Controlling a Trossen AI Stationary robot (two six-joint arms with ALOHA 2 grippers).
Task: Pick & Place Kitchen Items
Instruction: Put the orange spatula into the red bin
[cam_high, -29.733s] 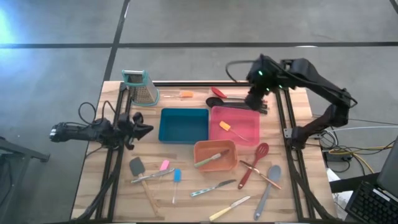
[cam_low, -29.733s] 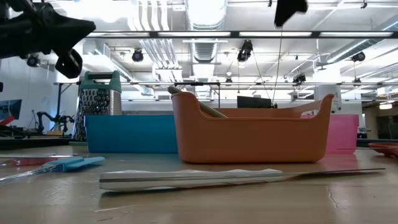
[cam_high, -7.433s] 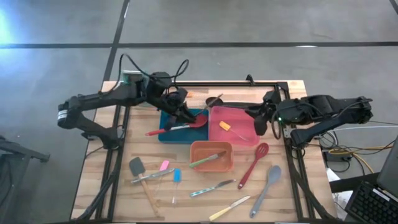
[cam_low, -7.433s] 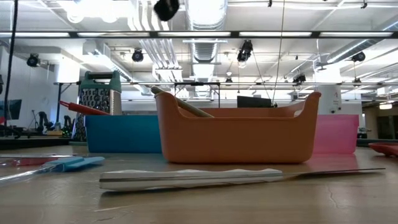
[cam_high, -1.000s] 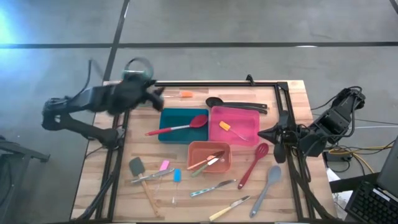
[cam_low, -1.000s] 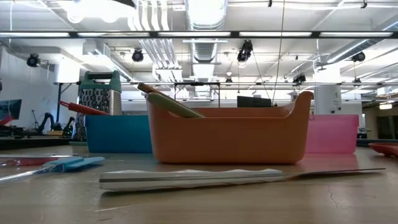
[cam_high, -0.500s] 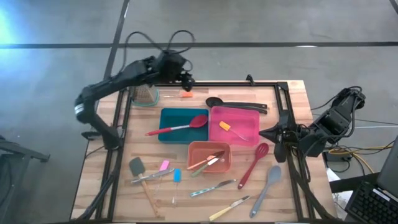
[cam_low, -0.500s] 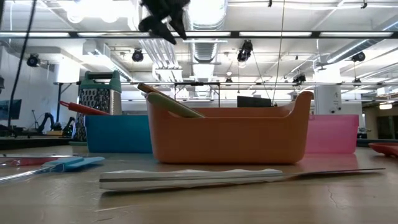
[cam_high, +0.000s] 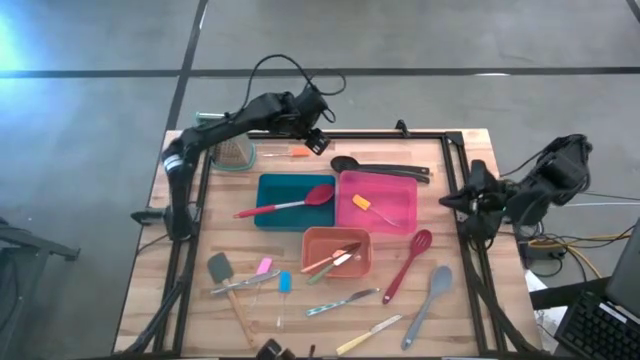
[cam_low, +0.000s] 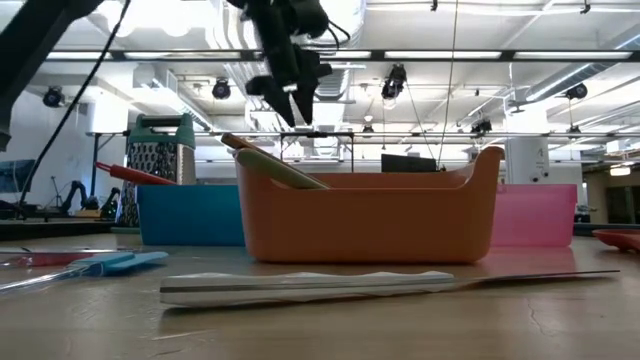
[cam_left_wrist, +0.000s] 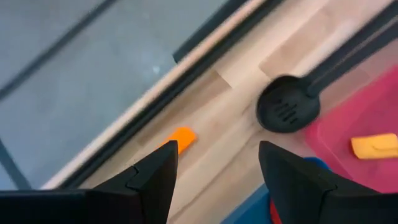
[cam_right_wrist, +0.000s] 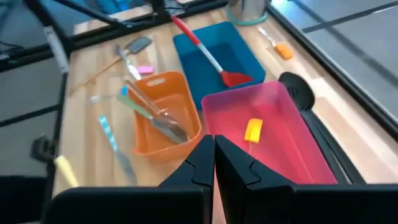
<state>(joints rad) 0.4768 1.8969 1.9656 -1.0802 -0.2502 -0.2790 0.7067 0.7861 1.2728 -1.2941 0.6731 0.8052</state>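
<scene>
The left hand (cam_high: 318, 140) is held above the far edge of the counter (cam_high: 470, 300), beyond the blue tray (cam_high: 275, 212), with its fingers (cam_left_wrist: 155, 177) set wide apart and nothing between them. Below it a small orange-headed spatula (cam_high: 297, 152) is seen on the wood, and a black slotted spoon (cam_high: 345, 163) is laid just beside the far edge of the pink tray (cam_high: 400, 222). The right hand (cam_high: 448, 203) is moving above the counter's right edge, level with the pink tray, its fingers (cam_right_wrist: 205, 163) pressed together and empty.

A red spoon (cam_high: 318, 195) is rested across the blue tray, its handle stuck out past the tray's left wall. An orange spatula (cam_high: 363, 203) is lain inside the pink tray. Several utensils are gathered in the orange tray (cam_high: 318, 268), which is set in front of the blue and pink trays. Nearer than the orange tray, a red slotted spoon (cam_high: 419, 242), a grey spoon (cam_high: 438, 282), two metal knives (cam_high: 345, 299) and small spatulas (cam_high: 284, 282) are spread on the counter. A box grater (cam_high: 232, 150) is stood at the far left corner, beyond the blue tray.
</scene>
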